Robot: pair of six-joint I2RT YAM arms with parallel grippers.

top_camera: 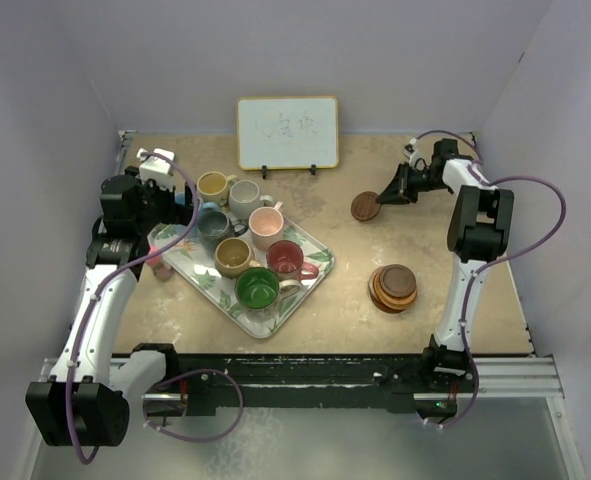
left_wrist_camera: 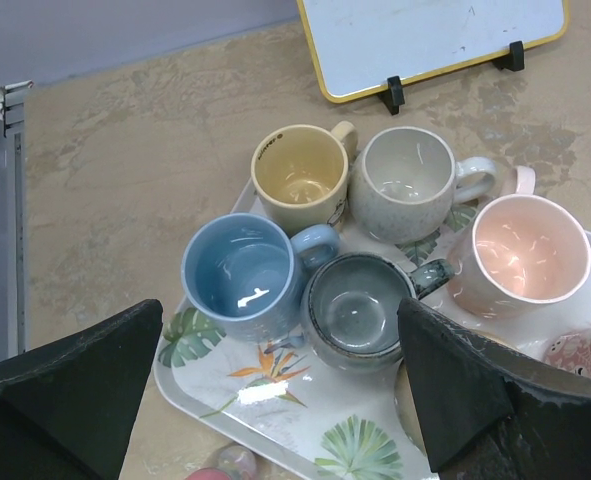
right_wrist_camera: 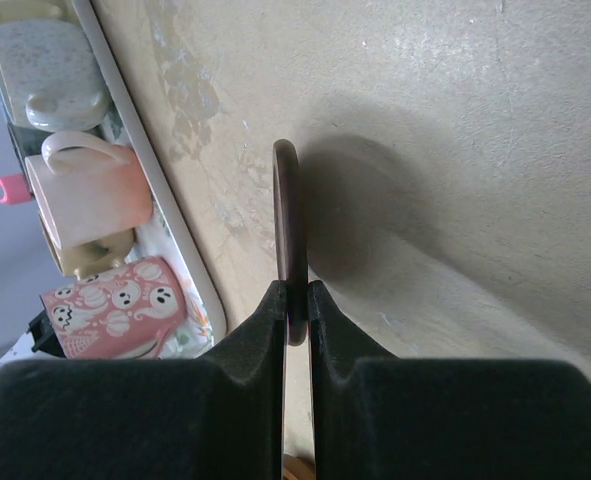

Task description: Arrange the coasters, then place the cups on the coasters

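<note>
Right gripper [right_wrist_camera: 295, 298] pinches dark coaster [right_wrist_camera: 286, 215] rim; left gripper [left_wrist_camera: 280, 325] open.

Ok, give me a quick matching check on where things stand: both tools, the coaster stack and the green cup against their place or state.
Things:
1. left tool
2. right tool
3. coaster stack
4. green cup

Place or state:
A. at the near corner of the tray
B. shut on a dark coaster
C. open, over the far end of the tray
D. on the table, right of the tray

Pairs: 1-C, 2-B, 3-D, 4-A
</note>
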